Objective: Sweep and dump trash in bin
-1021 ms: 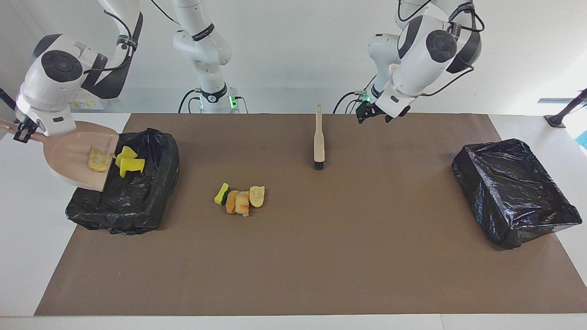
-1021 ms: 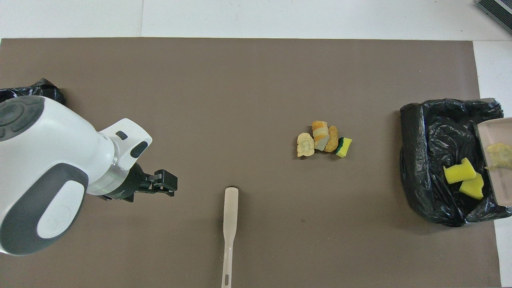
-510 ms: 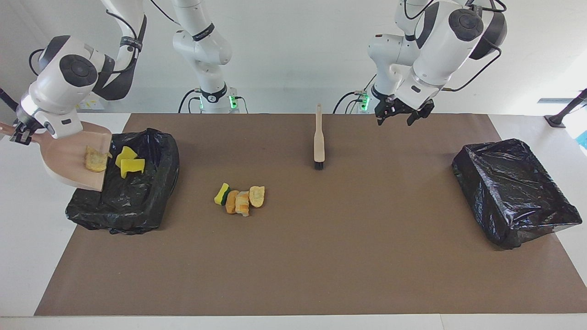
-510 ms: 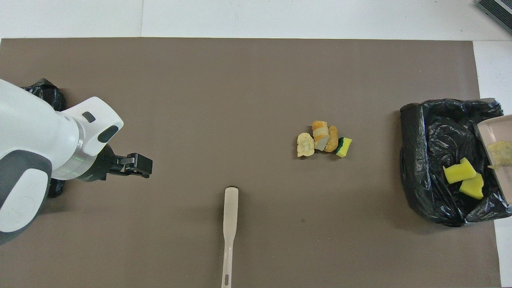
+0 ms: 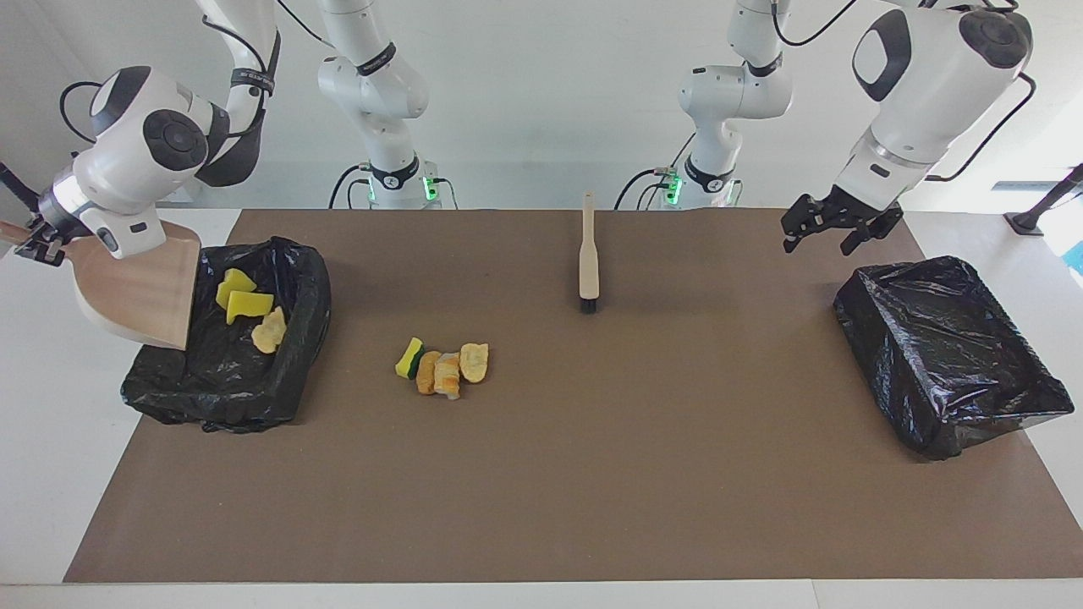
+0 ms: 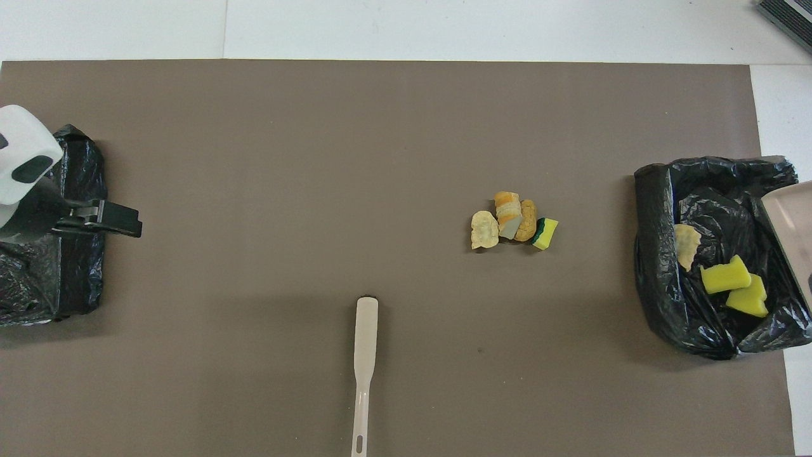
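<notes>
— What does the trash (image 5: 442, 369) look like, and where is it?

— Small bits: one yellow sponge chunk with green backing, three golden-brown bready pieces, clustered near the bin (image 5: 227, 338). Two yellow chunks and a crusty piece lie inside it.

— The grippers?

— Right gripper (image 5: 35, 245), clamped on the dustpan (image 5: 135, 292), holds it tilted over that bin. Left gripper (image 5: 822, 227), fingers apart, empty.

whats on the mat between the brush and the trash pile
Nothing: in the overhead view, bare brown mat separates the brush from the trash pile.
</notes>
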Robot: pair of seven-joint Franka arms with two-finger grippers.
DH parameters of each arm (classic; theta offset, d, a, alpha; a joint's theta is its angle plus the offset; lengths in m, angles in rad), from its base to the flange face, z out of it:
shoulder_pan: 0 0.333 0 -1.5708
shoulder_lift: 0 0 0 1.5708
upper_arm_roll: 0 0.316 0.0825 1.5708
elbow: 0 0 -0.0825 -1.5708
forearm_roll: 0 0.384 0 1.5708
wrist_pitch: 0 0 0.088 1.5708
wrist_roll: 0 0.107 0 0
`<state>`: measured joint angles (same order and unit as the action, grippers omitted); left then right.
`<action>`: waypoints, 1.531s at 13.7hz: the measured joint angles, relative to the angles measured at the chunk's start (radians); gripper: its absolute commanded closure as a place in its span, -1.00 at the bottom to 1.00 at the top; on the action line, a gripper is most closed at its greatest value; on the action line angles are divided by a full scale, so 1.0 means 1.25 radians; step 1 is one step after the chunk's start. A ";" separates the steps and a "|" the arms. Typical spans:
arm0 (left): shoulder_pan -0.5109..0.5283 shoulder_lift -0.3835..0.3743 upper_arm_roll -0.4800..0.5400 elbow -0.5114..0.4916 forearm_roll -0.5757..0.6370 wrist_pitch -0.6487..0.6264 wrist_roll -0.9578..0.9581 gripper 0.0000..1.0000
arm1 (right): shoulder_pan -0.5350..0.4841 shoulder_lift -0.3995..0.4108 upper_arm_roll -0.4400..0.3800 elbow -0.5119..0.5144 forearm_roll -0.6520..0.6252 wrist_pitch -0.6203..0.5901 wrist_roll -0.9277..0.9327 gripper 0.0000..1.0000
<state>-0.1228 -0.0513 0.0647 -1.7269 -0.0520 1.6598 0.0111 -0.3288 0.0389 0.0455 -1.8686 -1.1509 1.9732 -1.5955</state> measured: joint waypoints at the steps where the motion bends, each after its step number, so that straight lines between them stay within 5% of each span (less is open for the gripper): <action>1: 0.004 0.000 0.010 0.015 0.012 0.000 0.017 -1.00 | 0.003 0.000 0.000 0.007 0.000 -0.009 0.003 1.00; 6: 0.053 0.000 0.017 0.087 0.035 -0.069 0.078 -1.00 | 0.004 -0.018 -0.006 0.106 0.193 -0.099 0.032 1.00; 9: 0.074 0.002 0.010 0.121 0.034 -0.136 0.064 -1.00 | 0.027 -0.025 0.002 0.146 0.332 -0.209 0.175 1.00; 15: 0.073 0.002 -0.010 0.129 0.032 -0.149 0.022 -1.00 | 0.246 -0.025 0.016 0.149 0.599 -0.368 0.786 1.00; 18: 0.062 0.002 -0.021 0.128 0.032 -0.149 0.022 -1.00 | 0.352 -0.013 0.021 0.148 0.775 -0.377 1.128 1.00; 21: 0.045 0.006 -0.026 0.121 0.032 -0.141 0.022 -1.00 | 0.434 0.072 0.021 0.190 0.879 -0.342 1.438 1.00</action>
<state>-0.0662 -0.0441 0.0322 -1.5757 -0.0118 1.4831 0.0384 0.2135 0.1292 0.0719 -1.6309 -0.0520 1.5456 0.2016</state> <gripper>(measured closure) 0.000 0.683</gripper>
